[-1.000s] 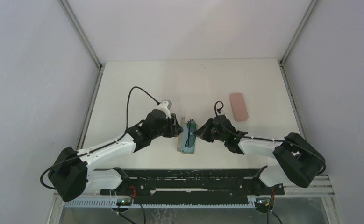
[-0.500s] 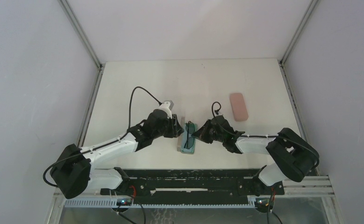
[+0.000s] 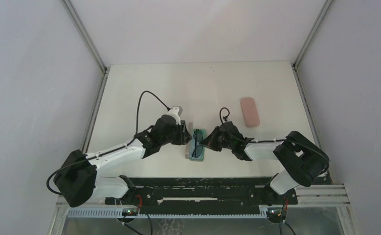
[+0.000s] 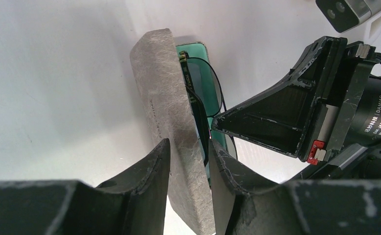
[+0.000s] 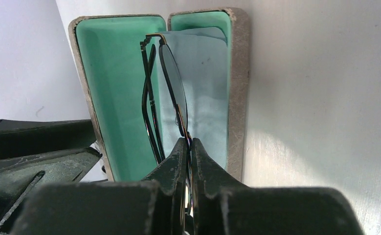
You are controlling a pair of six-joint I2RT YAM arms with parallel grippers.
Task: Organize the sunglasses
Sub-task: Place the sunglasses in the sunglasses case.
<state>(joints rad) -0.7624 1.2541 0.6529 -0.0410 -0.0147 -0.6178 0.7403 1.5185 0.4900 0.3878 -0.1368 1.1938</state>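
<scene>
The upright case lid (image 4: 156,93) fills the gap between the jaws of my left gripper (image 4: 188,147). Just past it, the right gripper (image 5: 188,144) blocks my way. Ahead of its jaws, the sunglasses (image 5: 171,83) crowd the case tray (image 5: 239,98). To the right of those jaws I have bare table (image 5: 315,98).

We see a grey-brown case (image 5: 239,88) lying open on the white table (image 3: 144,83), green lining inside, a light blue cloth (image 5: 205,83) in one half (partly covered), a closed pink case (image 3: 250,111) well apart to the right.
</scene>
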